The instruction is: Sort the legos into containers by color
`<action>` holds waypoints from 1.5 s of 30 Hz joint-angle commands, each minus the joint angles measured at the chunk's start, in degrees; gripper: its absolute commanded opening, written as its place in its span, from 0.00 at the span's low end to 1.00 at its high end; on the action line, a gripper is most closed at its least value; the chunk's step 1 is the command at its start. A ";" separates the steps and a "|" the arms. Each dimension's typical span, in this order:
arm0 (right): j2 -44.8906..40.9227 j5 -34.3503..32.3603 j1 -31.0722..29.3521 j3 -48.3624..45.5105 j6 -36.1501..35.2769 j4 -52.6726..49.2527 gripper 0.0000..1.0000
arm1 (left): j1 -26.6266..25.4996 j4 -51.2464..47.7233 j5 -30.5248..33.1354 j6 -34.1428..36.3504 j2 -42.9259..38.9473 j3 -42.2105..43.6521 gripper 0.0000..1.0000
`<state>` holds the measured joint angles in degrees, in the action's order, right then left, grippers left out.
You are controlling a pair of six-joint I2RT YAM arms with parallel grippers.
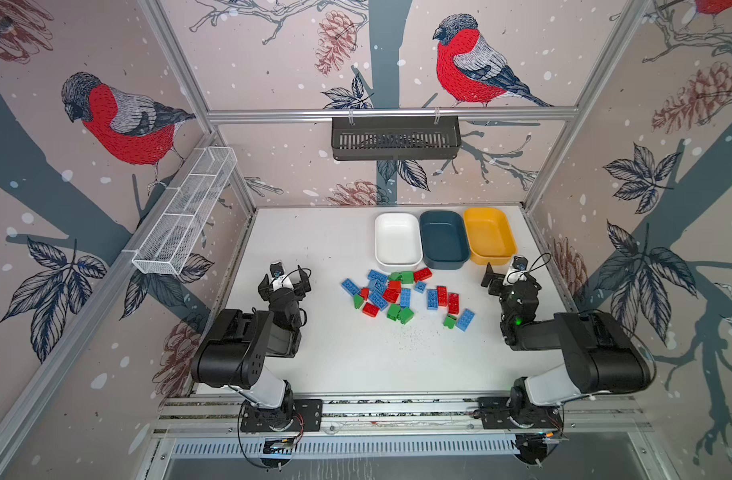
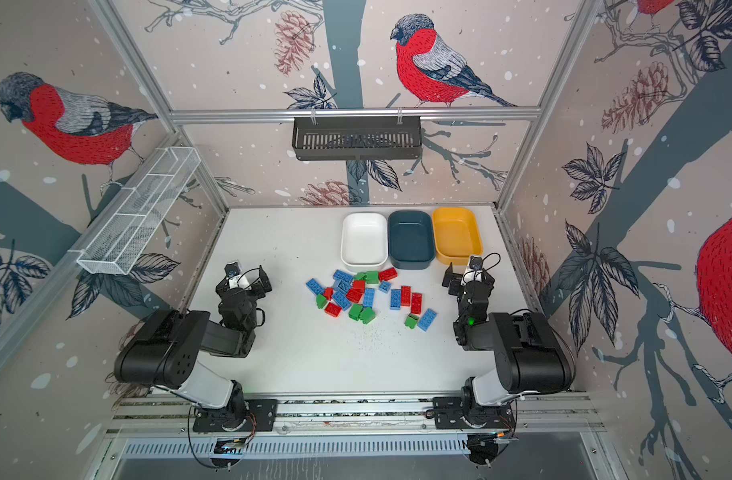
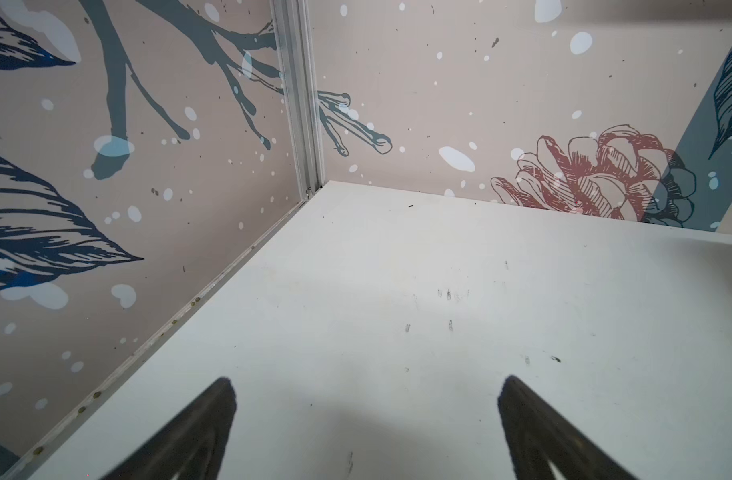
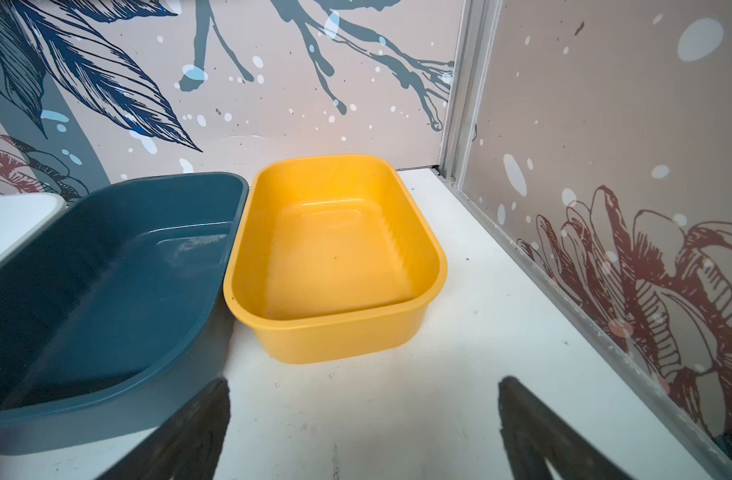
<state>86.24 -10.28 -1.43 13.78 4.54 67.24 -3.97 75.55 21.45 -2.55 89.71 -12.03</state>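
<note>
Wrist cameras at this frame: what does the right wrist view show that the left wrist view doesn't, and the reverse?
Only the right wrist view: the yellow tub and teal tub side by side, both empty, plus a corner of the white tub. Only the left wrist view: nothing distinct, just bare table toward another wall corner. Shared: the table, patterned walls, and an open, empty hand, the right hand and left hand. Neither shows the legos.

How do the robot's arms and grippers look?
The left arm and right arm are black with a white lower link; black cables loop at the wrists. The left gripper and right gripper have dark tapered fingers. The right arm shows a green light.
</note>
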 commanded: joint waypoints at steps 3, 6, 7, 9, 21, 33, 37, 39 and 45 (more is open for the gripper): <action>-0.28 0.21 -0.15 -0.08 -0.14 0.86 1.00 | -0.08 2.60 -0.01 0.70 -0.07 -0.01 0.98; -0.30 0.26 -0.15 -0.07 -0.09 0.85 1.00 | -0.08 2.59 -0.01 0.69 -0.06 0.00 0.98; -0.28 0.30 -0.11 -0.05 -0.05 0.85 1.00 | -0.08 2.54 -0.01 0.70 -0.12 -0.04 0.99; -0.28 0.33 -0.11 -0.07 -0.05 0.87 1.00 | -0.08 2.65 0.00 0.70 0.02 -0.10 0.98; -0.27 0.28 -0.13 -0.12 -0.06 0.87 1.00 | -0.08 2.58 0.01 0.79 -0.02 -0.05 0.99; -0.37 0.33 -0.08 -0.16 -0.10 0.88 1.00 | -0.12 2.67 0.13 0.83 -0.17 0.06 0.98; -0.74 0.69 -0.06 -0.20 -0.23 0.89 1.00 | -0.55 1.02 -2.79 2.39 -1.02 -0.53 0.98; -2.98 1.00 -0.18 1.24 -0.43 -3.37 1.00 | -1.56 -1.81 -0.66 2.93 -4.42 -0.65 0.98; -12.83 2.96 -0.42 6.86 0.86 -18.98 1.00 | -6.47 -18.21 13.61 0.21 -21.28 -4.77 0.98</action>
<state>76.31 -8.84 -1.72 18.61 4.34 56.45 -9.19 65.80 27.55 -0.14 73.28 -14.87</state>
